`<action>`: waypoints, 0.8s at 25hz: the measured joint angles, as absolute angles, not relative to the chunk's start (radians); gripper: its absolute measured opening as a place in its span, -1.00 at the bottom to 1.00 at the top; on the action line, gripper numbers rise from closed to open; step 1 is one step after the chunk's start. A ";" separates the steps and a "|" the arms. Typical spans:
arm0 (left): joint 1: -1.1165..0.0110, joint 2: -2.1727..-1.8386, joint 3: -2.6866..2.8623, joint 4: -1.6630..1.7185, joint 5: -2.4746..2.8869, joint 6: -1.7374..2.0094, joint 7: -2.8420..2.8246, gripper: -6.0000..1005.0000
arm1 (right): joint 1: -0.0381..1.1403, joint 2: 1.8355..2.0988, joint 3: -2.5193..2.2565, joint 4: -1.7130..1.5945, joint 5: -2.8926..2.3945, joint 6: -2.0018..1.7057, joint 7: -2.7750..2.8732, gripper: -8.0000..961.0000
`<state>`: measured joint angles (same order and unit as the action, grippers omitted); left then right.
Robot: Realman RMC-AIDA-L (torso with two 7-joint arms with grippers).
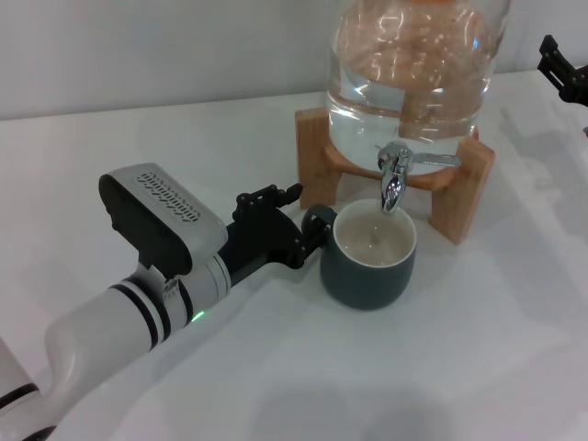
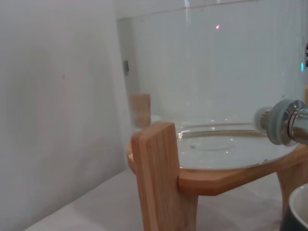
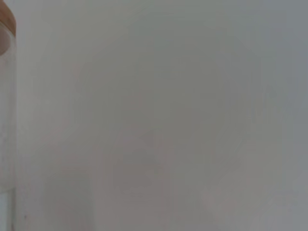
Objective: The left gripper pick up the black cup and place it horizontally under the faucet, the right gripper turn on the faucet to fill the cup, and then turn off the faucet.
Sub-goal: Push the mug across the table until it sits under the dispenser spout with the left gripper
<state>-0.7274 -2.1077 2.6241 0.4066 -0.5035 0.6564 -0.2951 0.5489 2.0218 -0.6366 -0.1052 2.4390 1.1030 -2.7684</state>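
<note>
The black cup [image 1: 367, 271] stands upright on the white table, its cream inside right below the spout of the chrome faucet [image 1: 395, 175]. The faucet's flat lever points sideways along the wooden stand. My left gripper [image 1: 301, 218] is at the cup's loop handle with its fingers spread on either side of it, open. The left wrist view shows the cup's rim [image 2: 296, 211] at one corner and the faucet's base [image 2: 284, 122]. My right gripper [image 1: 559, 66] hangs at the far right edge, high and well away from the faucet, fingers apart and empty.
A large glass water jar [image 1: 413, 64] sits on a wooden stand [image 1: 455, 197] behind the cup, also in the left wrist view [image 2: 159, 178]. A white wall runs behind. Bare white table [image 1: 478, 367] lies in front and to the right.
</note>
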 joint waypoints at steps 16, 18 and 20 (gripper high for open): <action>-0.697 -2.106 2.628 0.424 -0.503 0.647 -0.296 0.04 | 0.539 2.023 -0.637 -0.095 2.439 1.111 -2.764 0.75; -0.692 -2.105 2.628 0.431 -0.503 0.650 -0.293 0.05 | 0.539 2.023 -0.637 -0.093 2.439 1.111 -2.764 0.75; -0.687 -2.104 2.627 0.440 -0.503 0.650 -0.291 0.05 | 0.539 2.023 -0.637 -0.093 2.439 1.111 -2.764 0.75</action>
